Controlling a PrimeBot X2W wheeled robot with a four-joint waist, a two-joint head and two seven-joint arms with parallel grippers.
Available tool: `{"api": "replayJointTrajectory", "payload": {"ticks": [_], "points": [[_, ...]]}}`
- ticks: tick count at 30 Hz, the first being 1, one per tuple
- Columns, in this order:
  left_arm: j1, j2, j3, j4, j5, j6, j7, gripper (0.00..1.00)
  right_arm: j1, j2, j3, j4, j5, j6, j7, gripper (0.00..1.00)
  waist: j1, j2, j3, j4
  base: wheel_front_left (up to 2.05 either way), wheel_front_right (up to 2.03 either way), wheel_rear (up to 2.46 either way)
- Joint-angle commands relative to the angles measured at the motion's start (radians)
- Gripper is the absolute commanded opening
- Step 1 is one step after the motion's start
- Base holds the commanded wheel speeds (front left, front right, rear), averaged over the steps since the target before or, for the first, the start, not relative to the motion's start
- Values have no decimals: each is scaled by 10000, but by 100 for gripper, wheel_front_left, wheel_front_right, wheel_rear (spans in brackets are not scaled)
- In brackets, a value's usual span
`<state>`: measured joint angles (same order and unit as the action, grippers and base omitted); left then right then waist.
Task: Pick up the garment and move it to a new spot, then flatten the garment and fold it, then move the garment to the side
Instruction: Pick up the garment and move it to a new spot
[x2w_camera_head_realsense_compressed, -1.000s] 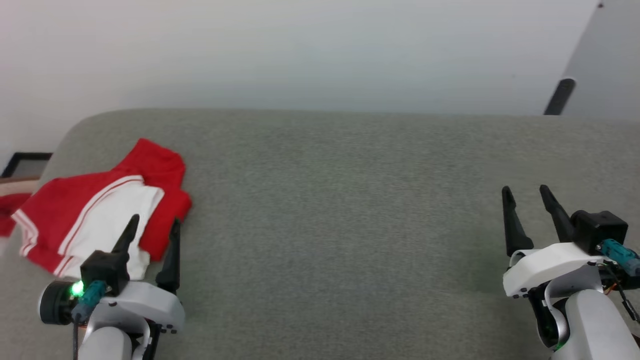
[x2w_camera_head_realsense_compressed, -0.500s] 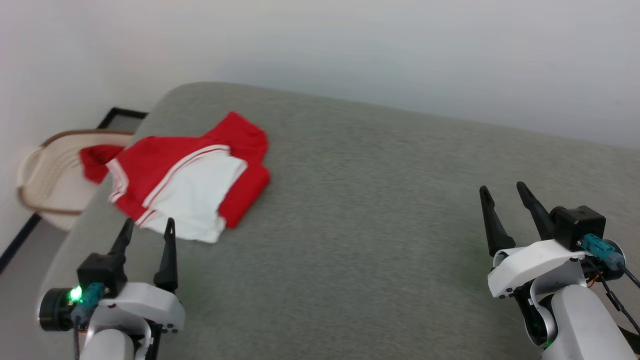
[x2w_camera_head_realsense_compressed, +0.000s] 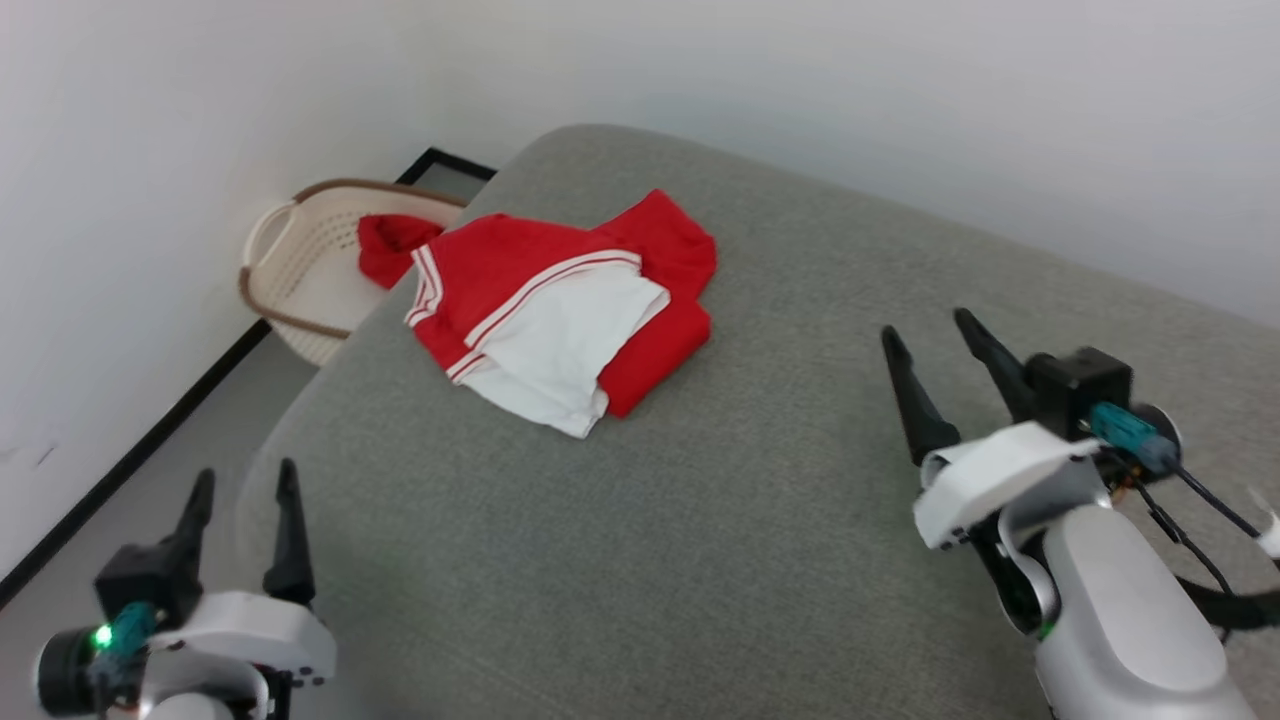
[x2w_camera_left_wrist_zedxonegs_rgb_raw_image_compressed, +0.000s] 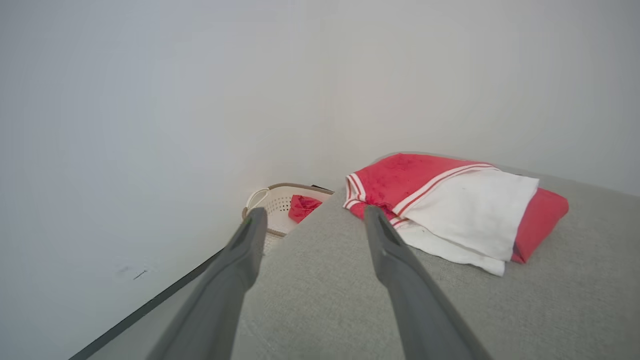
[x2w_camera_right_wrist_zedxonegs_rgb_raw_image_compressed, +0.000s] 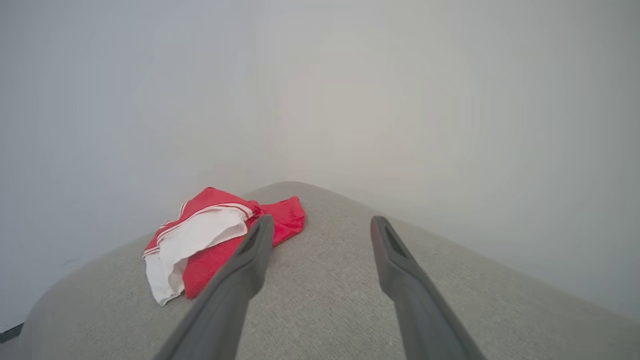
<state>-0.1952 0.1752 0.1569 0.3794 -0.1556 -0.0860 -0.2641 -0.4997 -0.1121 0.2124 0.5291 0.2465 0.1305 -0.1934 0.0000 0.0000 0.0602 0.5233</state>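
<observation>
Two open grippers, one folded shirt

Head view: we see the shirt (x2w_camera_head_realsense_compressed: 560, 300) folded up, red with a white part on top, in the upper middle of the picture. It lies on the grey cushion (x2w_camera_head_realsense_compressed: 700, 520), near the cushion's far left corner. A pale basket (x2w_camera_head_realsense_compressed: 290, 260) sits on the floor at the upper left, with a red cloth (x2w_camera_head_realsense_compressed: 392, 245) in it. The left gripper (x2w_camera_head_realsense_compressed: 245, 470) is at the lower left, fingers spread apart, holding nothing. The right gripper (x2w_camera_head_realsense_compressed: 925, 324) is at the right, fingers apart too and empty, well away from the shirt.

Left wrist view: we look between the left gripper's (x2w_camera_left_wrist_zedxonegs_rgb_raw_image_compressed: 314, 211) two spread fingers. The shirt (x2w_camera_left_wrist_zedxonegs_rgb_raw_image_compressed: 450, 200) sits at the right middle, and the basket (x2w_camera_left_wrist_zedxonegs_rgb_raw_image_compressed: 272, 202) is just left of centre.

Right wrist view: the right gripper's (x2w_camera_right_wrist_zedxonegs_rgb_raw_image_compressed: 322, 220) fingers stand apart over the cushion (x2w_camera_right_wrist_zedxonegs_rgb_raw_image_compressed: 325, 300). The shirt (x2w_camera_right_wrist_zedxonegs_rgb_raw_image_compressed: 210, 240) lies at the left middle, past the left finger.
</observation>
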Motion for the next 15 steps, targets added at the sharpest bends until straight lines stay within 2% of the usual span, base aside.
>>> {"api": "replayJointTrajectory", "payload": {"ticks": [1,7,15], "points": [[121,-56,130,-105,-56,81,-3,100,-203,-2,195,149,132,4,-35,100,0,0,314,323,0,0,0],[509,-228,659,-492,-190,118,-3,100,-945,24,1003,910,467,4,-240,100,0,0,393,369,-5,-5,-5],[196,-398,507,-413,-168,-141,-3,100,-1127,-177,1300,1403,906,4,-548,100,0,0,342,284,-2,-2,-2]]}}
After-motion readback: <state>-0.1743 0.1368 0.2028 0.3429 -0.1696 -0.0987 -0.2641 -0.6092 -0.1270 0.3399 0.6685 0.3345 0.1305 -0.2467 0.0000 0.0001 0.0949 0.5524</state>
